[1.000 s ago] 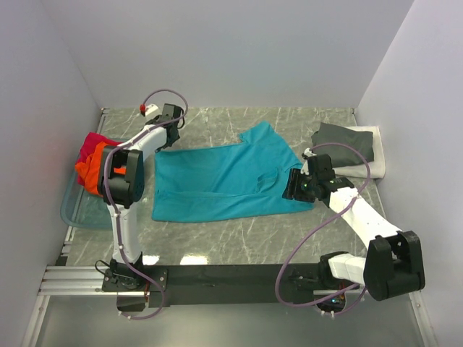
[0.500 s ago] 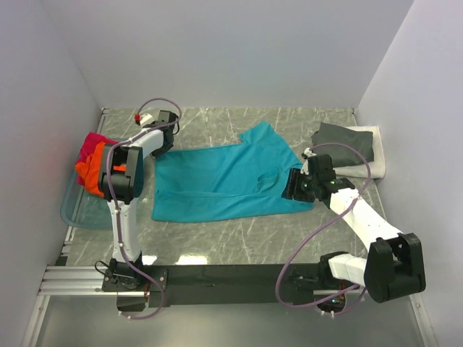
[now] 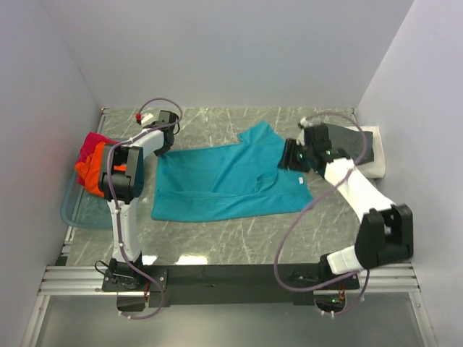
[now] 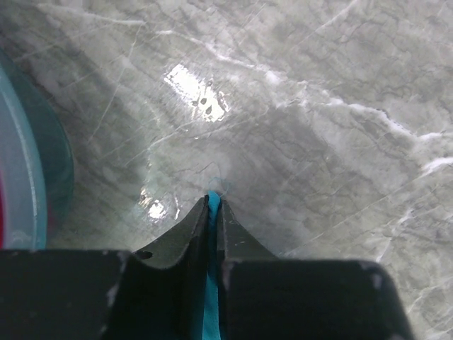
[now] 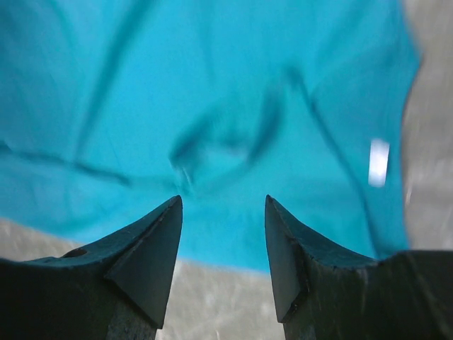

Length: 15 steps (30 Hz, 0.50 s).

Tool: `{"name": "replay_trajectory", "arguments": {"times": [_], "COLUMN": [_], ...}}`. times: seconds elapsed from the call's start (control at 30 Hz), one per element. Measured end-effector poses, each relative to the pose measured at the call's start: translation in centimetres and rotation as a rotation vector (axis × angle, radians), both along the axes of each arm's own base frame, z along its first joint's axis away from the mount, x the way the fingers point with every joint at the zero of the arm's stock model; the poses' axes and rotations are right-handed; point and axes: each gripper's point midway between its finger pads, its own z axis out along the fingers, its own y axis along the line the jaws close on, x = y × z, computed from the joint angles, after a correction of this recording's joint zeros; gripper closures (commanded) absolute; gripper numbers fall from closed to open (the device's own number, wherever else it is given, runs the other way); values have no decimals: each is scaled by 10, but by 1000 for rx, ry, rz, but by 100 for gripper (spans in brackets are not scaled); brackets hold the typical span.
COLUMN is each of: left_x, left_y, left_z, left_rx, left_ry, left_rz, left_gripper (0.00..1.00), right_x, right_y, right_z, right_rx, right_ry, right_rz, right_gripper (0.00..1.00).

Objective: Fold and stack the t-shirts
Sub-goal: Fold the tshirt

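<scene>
**Q:** Where does the teal t-shirt lie?

**A:** Across the middle of the desk, its near side folded in, one sleeve pointing to the far side. Its far-left corner is clamped between the left fingers, pressed together with only a sliver of teal showing between them.

**Q:** What has just changed?

**A:** Both arms. A second ago the right one sat low at the shirt's right edge by the neckline. Now the right fingers hang farther back, over the far-right part of the shirt near the sleeve. They are spread apart and hold nothing, with teal cloth filling the wrist view beneath them. The left fingers have just closed.

**Q:** What does that mean for the job?

**A:** The right edge appears to have been let go and lies flat. The right arm looks to be seeking a fresh grip on the far edge to match the left one. By that reading the first fold is done and the next has not begun.

**Q:** And the other shirts?

**A:** A dark grey t-shirt lies folded over a white t-shirt at the far right, partly behind the right arm. An orange t-shirt and a magenta-red t-shirt sit bunched in the clear tub at the left edge, not yet folded.
</scene>
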Motion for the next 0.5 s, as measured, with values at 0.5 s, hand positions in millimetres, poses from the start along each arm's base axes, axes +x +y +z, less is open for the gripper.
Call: {"name": "replay_trajectory", "arguments": {"times": [0.5], "left_x": [2], "left_y": [-4], "left_z": [0], "left_rx": [-17], "left_ry": [-17], "left_rz": [-59], "left_gripper": [92], "right_x": [238], "right_y": [32], "right_z": [12], "right_rx": [-82], "right_ry": [-161], "right_rz": [-1], "right_gripper": [43]}}
